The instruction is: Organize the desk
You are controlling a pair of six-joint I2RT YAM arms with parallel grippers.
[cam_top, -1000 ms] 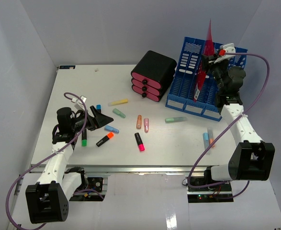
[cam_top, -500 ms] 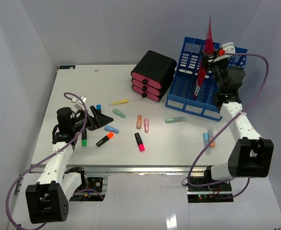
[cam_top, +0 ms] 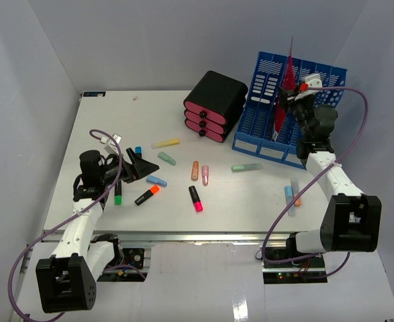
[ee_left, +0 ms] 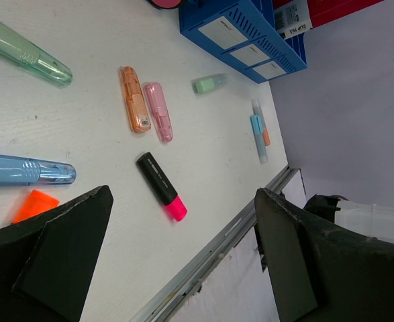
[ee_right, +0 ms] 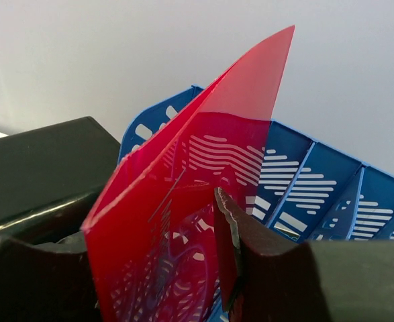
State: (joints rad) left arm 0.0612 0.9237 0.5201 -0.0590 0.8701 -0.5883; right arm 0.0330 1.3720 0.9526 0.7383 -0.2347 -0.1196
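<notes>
Clamping, right gripper [cam_top: 289, 94]: clenched on a red folder [cam_top: 288, 74], one finger on each face in the right wrist view [ee_right: 163, 261].
Folder: stands nearly upright, top corner well above the blue file rack [cam_top: 267, 131], lower end down among the rack's dividers; which slot, cannot tell.
Rack: far right of the desk [cam_top: 109, 127], just beside a black drawer box with pink fronts [cam_top: 213, 104].
Left gripper [cam_top: 140, 165]: released, jaws spread wide, nothing between them [ee_left: 183, 268]; well above the left side of the desk.
Near left gripper: blue marker [ee_left: 25, 170] and black-and-orange marker [ee_left: 162, 186] lying flat, apart from each other.
Loose markers: scattered over the middle; two more lie side by side near the right arm [cam_top: 292, 194].
Desk: white top filling the middle of the overhead view, grey walls around it, metal rail on the near edge above the arm bases.
</notes>
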